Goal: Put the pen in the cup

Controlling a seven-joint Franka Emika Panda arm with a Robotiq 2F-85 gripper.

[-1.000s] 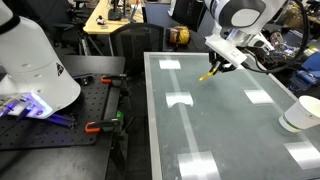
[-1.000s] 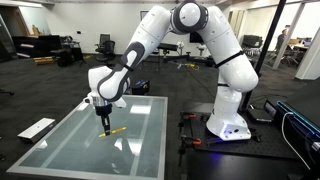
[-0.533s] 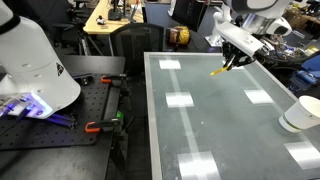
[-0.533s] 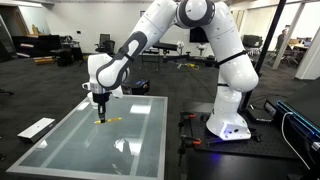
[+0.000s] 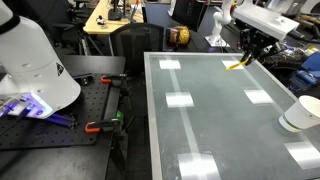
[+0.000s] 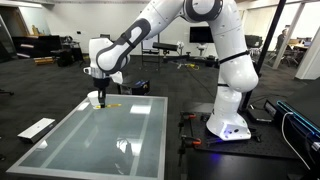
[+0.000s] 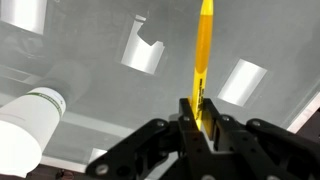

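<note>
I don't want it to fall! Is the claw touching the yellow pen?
Touching. The wrist view shows the gripper closed around the lower end of the pen.

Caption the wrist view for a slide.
End effector shut on the yellow pen above the glass table, white cup at the frame's lower left.

Arm (image 6: 228,70) is all glossy white rounded shells with dark grey joint rings, chunky white wrist right above the black pincer (image 7: 200,112).
</note>
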